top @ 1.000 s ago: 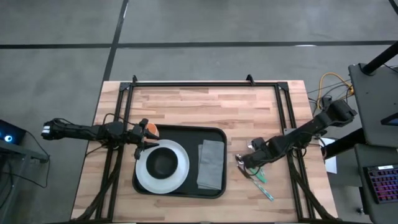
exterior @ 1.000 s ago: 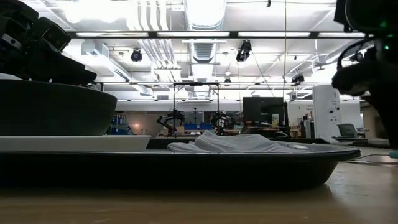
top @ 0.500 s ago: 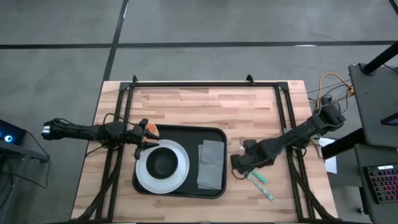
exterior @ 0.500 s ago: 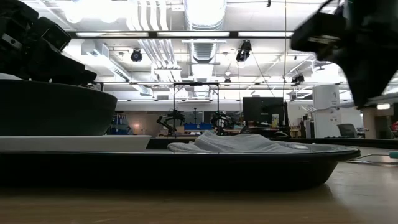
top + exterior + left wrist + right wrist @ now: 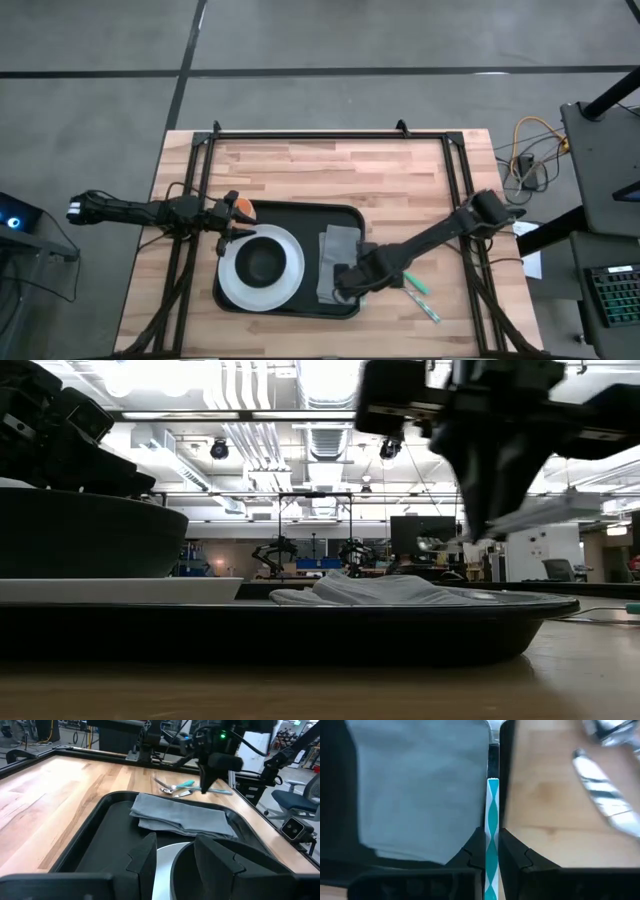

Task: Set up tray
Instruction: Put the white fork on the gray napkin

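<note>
A large flat black rectangular tray (image 5: 300, 212) with rounded corners and a low rim is positioned on the light wooden slatted table (image 5: 330, 165), near the table's middle and towards its front edge. A round white plate (image 5: 232, 278) is seated in the left half of the tray, and a dark round bowl (image 5: 262, 261) is placed on the plate. A folded grey cloth napkin (image 5: 337, 255) is laid flat in the right half of the tray, beside the plate.

The right gripper (image 5: 345, 283) is held over the right edge of the tray, above the napkin's near right corner. Its fingers (image 5: 476, 851) are closed on a slim utensil handle with a teal and white wavy pattern (image 5: 492, 825), which is clamped between them and projects forward along the tray's rim.

More cutlery (image 5: 421, 292), with a teal handle, is lying on the bare wood to the right of the tray.

The left gripper (image 5: 228, 222) is located at the tray's far left corner, beside the plate, with its fingers (image 5: 145, 857) spread apart and nothing between them.
</note>
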Controlling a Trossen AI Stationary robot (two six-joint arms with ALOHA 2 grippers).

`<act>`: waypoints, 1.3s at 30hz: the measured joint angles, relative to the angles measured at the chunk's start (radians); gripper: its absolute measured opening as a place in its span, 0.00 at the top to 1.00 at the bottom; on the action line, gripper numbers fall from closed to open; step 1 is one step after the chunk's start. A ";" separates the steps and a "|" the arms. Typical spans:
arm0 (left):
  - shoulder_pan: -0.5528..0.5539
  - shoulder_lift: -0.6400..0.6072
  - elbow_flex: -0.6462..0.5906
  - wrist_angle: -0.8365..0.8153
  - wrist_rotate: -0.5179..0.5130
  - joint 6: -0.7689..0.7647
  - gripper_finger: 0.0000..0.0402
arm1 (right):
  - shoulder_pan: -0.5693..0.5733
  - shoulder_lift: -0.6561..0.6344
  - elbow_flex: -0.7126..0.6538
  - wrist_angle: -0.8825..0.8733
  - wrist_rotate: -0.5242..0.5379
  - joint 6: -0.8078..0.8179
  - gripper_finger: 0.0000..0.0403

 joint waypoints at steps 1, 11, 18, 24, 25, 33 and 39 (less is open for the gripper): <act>0.000 0.000 0.000 0.000 0.000 0.000 0.71 | 0.000 0.020 0.027 -0.003 0.000 0.007 0.96; 0.000 0.007 0.000 0.000 0.000 0.000 0.71 | -0.039 0.195 0.239 -0.020 0.026 -0.009 0.96; 0.000 0.007 0.000 0.000 0.000 0.000 0.71 | -0.077 0.230 0.300 -0.023 0.115 -0.029 0.96; 0.000 0.011 0.000 0.000 0.000 0.000 0.71 | -0.106 0.234 0.290 0.016 0.154 -0.035 0.96; 0.000 0.011 0.000 0.000 0.000 0.000 0.71 | -0.109 0.234 0.287 0.021 0.157 -0.038 0.96; 0.000 0.011 0.000 0.000 0.000 0.000 0.71 | -0.123 0.234 0.284 0.036 0.158 -0.067 0.96; 0.000 0.011 0.000 0.000 0.000 0.000 0.71 | -0.122 0.234 0.273 0.037 0.151 -0.067 0.96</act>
